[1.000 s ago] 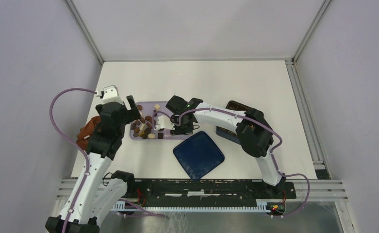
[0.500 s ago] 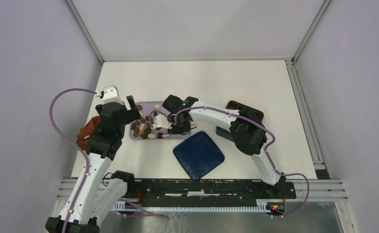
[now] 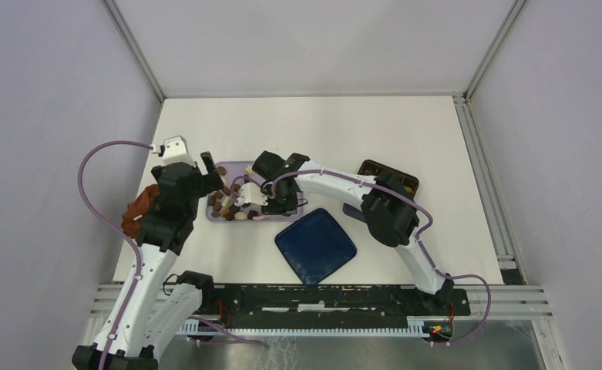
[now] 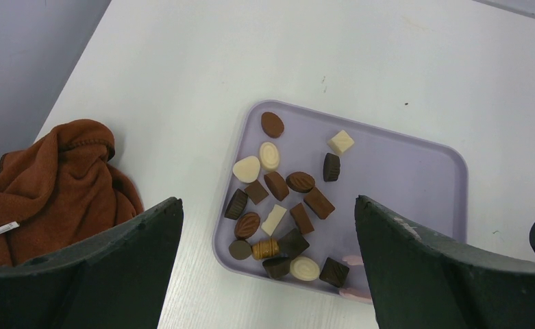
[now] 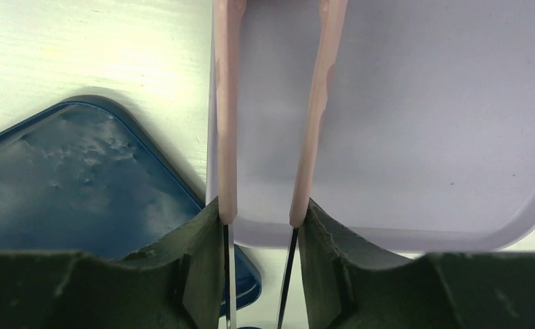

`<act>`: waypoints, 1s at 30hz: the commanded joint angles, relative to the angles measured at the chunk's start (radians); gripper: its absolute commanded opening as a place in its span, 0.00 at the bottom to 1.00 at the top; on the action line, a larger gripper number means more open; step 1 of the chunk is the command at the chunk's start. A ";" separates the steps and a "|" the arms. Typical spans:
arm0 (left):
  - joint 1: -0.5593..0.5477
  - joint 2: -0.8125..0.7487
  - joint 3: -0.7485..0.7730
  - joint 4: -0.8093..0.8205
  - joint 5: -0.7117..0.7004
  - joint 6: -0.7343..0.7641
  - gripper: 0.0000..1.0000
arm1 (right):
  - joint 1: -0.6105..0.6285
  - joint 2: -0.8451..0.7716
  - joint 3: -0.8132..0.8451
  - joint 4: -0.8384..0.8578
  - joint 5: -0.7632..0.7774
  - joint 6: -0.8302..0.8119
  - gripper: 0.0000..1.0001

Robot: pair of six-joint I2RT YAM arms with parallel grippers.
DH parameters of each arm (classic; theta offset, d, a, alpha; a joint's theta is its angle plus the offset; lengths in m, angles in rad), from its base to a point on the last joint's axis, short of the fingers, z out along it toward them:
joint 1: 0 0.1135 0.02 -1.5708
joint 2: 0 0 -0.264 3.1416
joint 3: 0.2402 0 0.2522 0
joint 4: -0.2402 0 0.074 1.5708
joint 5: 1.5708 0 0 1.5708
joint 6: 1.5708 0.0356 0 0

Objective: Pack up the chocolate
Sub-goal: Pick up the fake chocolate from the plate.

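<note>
White table (image 3: 321, 131), grey walls all round. Off the left end of the tray (image 4: 415, 178) a crumpled brown cloth (image 4: 52, 171) is noted. Above that left end the left gripper (image 4: 268, 202) is held with jaws spread wide, nothing gripped. On the tray's left half the chocolate (image 4: 277, 185) is scattered in a loose cluster; the right half is bare. Pink tongs (image 5: 227, 103) are clamped in the right gripper (image 5: 259, 219), long axis along the tray's length, tips pointing left and just beside the nearest pieces. No piece is seen between the tips. Judged: the pick falls to the right arm, reaching leftward. Right of the tray a blue lid (image 3: 315, 245) and a dark box (image 3: 390, 176) are recorded.
</note>
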 commanded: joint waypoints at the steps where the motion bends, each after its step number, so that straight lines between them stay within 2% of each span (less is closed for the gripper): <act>1: 0.008 -0.011 -0.002 0.043 -0.003 0.044 1.00 | 0.007 0.021 0.064 -0.012 -0.007 0.025 0.45; 19: 0.007 -0.015 -0.002 0.043 -0.008 0.045 1.00 | 0.008 0.101 0.160 -0.028 0.003 0.069 0.45; 30: 0.007 -0.017 -0.002 0.043 -0.010 0.045 1.00 | 0.008 0.112 0.165 -0.032 0.004 0.074 0.46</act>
